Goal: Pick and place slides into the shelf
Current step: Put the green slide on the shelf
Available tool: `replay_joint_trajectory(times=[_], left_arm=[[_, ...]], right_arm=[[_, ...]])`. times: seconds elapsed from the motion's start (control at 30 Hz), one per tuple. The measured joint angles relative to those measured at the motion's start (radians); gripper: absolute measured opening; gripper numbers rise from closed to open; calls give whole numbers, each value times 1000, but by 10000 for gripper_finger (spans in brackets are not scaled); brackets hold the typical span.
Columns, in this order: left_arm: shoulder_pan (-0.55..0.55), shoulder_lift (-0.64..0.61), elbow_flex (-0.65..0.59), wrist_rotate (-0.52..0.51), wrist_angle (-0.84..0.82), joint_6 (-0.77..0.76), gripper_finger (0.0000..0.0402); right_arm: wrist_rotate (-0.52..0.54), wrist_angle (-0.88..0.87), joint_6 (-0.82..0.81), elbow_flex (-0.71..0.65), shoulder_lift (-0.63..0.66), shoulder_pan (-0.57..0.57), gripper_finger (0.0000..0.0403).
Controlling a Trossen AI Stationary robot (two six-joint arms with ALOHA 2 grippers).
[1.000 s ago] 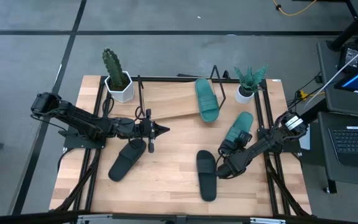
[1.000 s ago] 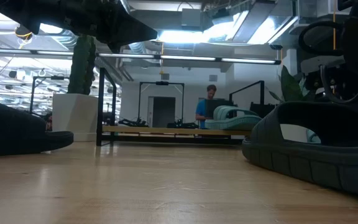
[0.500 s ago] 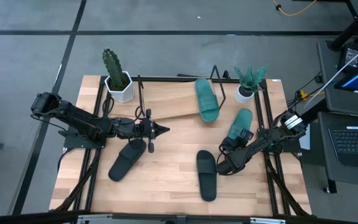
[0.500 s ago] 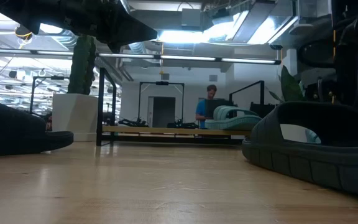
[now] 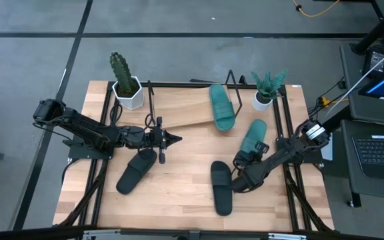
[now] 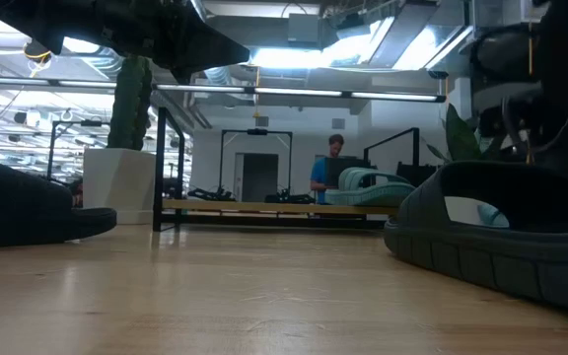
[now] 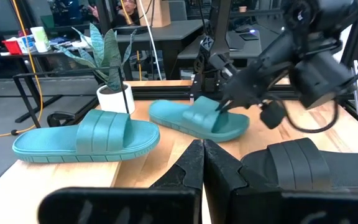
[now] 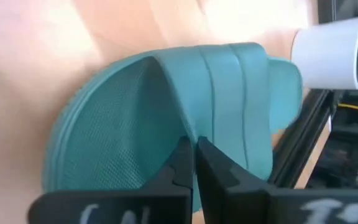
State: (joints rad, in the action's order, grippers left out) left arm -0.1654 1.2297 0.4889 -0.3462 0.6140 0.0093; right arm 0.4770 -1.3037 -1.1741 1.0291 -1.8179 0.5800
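Slides: right gripper (image 5: 243, 162) clenched on teal sandal's (image 5: 253, 140) strap edge, thin pinch, could slip when lifted.

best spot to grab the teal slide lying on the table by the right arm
Take the wide strap of the teal slide, probably coming from its open heel end, where the right end effector already sits. The strap arches above the flat sole, so one finger can slip underneath.
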Motion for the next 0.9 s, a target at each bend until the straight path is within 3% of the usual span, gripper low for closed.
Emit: replay_joint_trajectory(times=[0.13, 0.4, 0.63, 0.9], left_arm=[[0, 0, 0, 0, 0, 0, 0], [0, 0, 0, 0, 0, 0, 0], [0, 0, 0, 0, 0, 0, 0], [-15, 0, 0, 0, 0, 0, 0]], right_arm=[[15, -27, -13, 55, 0, 39, 6], [37, -260, -159, 159, 0, 98, 6], [55, -265, -164, 195, 0, 114, 6], [153, -266, -177, 196, 0, 121, 6]])
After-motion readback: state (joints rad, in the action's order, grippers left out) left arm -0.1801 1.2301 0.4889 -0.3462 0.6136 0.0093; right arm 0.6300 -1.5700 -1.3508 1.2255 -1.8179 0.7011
